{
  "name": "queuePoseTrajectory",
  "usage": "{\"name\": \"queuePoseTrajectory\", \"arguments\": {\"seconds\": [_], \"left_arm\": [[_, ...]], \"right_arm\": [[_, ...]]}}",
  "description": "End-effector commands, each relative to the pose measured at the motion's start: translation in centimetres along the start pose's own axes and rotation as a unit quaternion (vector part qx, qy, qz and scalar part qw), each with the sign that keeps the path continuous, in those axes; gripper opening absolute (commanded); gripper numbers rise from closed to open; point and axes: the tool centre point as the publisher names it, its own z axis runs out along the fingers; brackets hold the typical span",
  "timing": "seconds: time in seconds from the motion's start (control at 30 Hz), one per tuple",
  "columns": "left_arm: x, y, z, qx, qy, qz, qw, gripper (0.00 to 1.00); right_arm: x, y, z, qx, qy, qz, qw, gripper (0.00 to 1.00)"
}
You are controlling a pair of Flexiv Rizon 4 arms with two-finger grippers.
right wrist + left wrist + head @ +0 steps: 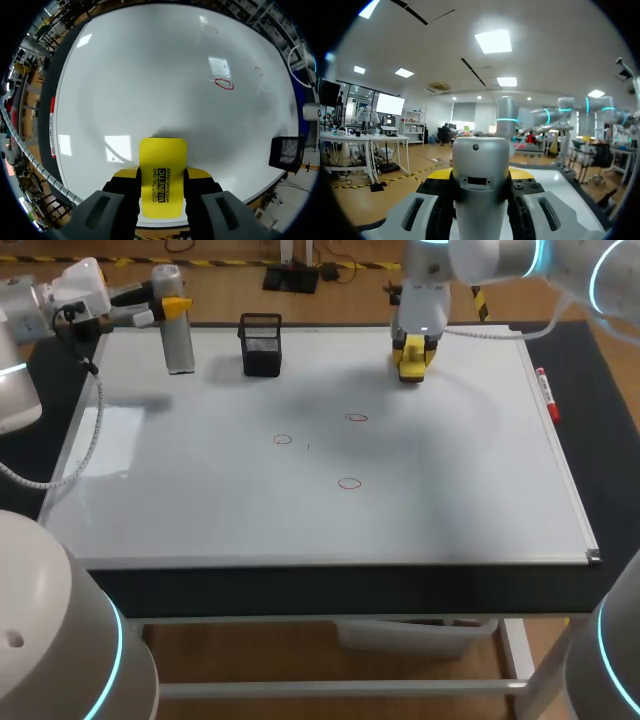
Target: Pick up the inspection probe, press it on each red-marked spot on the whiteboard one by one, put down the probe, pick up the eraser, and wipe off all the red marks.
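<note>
Yellow eraser [163, 160] clamped by right jaws, probe [178, 340] by left jaws, near whiteboard [200, 500] rim.

table [610, 470] | whiteboard [200, 510] on it | black mesh cup [261, 345] on whiteboard

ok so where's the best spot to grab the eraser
By its two long edges, coming straight down from above: the eraser lies flat on the whiteboard and is narrow across, so it's easily spanned. The right end effector grips it that way.
</note>
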Motion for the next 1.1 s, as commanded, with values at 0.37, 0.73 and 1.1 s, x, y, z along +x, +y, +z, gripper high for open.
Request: {"name": "queuePoseTrajectory", "arguments": {"seconds": [0.37,0.73,1.1], "left_arm": [[0.2,-0.1,0.1,0.0,-0.002,0.001,1.0,0.0],[0.2,-0.1,0.1,0.0,-0.002,0.001,1.0,0.0],[0.2,-0.1,0.1,0.0,-0.002,0.001,1.0,0.0]], "right_arm": [[6.7,6.3,-3.0,0.033,-0.007,0.092,0.995,0.0],[11.4,9.9,-1.6,0.03,-0.016,0.148,0.988,0.0],[13.9,12.1,-0.6,0.023,-0.026,0.173,0.984,0.0]]}}
